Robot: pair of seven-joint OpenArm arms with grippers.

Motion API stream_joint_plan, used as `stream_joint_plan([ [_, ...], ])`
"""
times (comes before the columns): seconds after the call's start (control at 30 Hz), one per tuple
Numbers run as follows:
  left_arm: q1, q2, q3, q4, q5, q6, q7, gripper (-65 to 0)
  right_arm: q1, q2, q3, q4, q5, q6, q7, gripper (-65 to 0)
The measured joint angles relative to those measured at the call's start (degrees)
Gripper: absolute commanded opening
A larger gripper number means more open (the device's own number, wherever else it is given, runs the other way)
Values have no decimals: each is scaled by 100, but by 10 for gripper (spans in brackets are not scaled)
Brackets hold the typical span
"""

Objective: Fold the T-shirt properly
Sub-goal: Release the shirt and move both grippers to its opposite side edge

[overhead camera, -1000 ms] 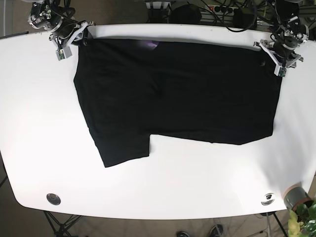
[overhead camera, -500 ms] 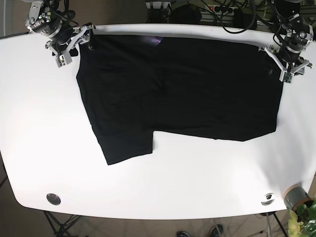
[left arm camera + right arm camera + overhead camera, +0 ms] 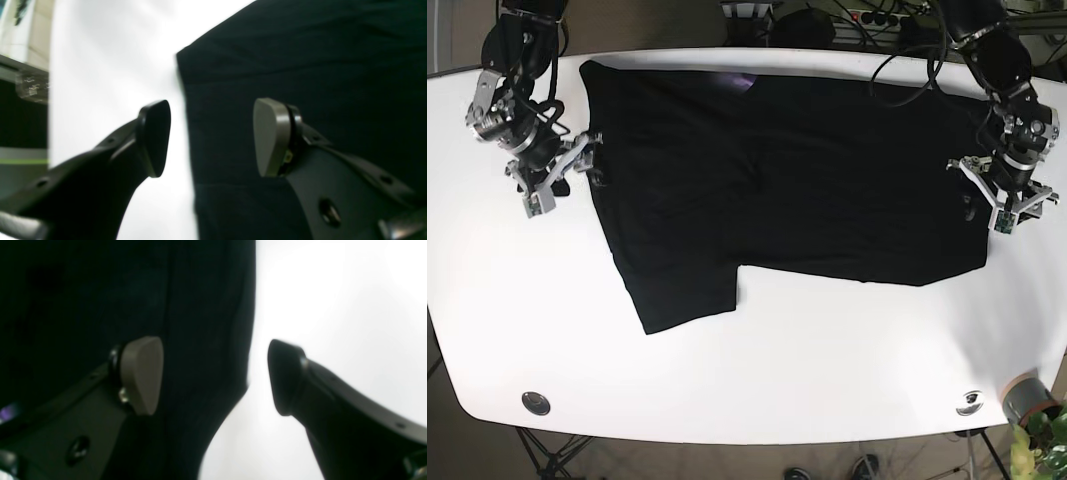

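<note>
We have both let go of the far edge and come down the two short sides of the black T-shirt (image 3: 787, 185), which a second ago we were holding stretched by its top corners near the back of the white tabletop (image 3: 757, 385). The left gripper (image 3: 987, 198) now sits at the shirt's edge on the base view's right, and the right gripper (image 3: 567, 168) at the opposite edge, both roughly midway down the cloth. In the wrist views each gripper stands partly open, one finger over the dark cloth and the other over bare tabletop, straddling the hem with nothing pinched between. We judge that the spreading step is over and that a fresh grasp on the side edges comes next, ahead of a fold. The shirt lies flat and has stayed in the far half of the tabletop, its long axis running left to right across the base view, with the far edge close to the back rim. A sleeve (image 3: 682, 295) juts toward the near side at the lower left, so the body is lying sideways to us; which end is the collar we cannot tell, though a small purple patch (image 3: 742, 84) shows on the far edge.
</note>
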Motion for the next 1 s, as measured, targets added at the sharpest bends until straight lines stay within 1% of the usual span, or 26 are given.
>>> stream_joint_plan([
  [0.03,-120,2,50,-68,162,2,33,-279,214,17,-83,-162,-214,-52,7,-182],
  [0.1,-341,7,101,-201,282,-2,22,-279,579,42,-308,-461,-579,-52,9,-182],
  [0.13,-461,9,109,-286,297,-2,-15,-279,785,17,-389,-623,-682,42,15,-182],
  [0.17,-581,13,118,-391,317,-4,-20,-279,988,-7,-437,-828,-780,87,26,-182],
  [0.23,-752,7,131,-586,313,-4,-24,-279,1303,-35,-452,-1180,-988,68,68,-182],
  [0.27,-841,-2,138,-719,358,-2,-13,-279,1493,-39,-455,-1390,-1143,22,122,-182],
  [0.4,-1174,-52,98,-1132,378,-2,0,-281,2057,-48,-439,-2111,-1294,57,568,-182],
  [0.53,-1534,-151,140,-1572,376,-4,-20,-282,2702,-66,-442,-3088,-1720,39,866,-182],
  [0.67,-1635,-177,125,-1714,376,-2,-22,-282,3139,-81,-446,-3768,-1757,59,1244,-182],
  [0.8,-1637,-173,131,-1801,372,-4,-20,-282,3351,-136,-481,-4312,-1838,55,1384,-184],
  [0.87,-1679,-175,133,-1908,376,-7,-22,-281,3370,-188,-732,-4516,-1886,-33,1480,-184],
  [1.0,-1790,-179,111,-2131,374,-2,-17,-279,3348,-380,-1163,-4715,-1792,-15,1941,-184],
])
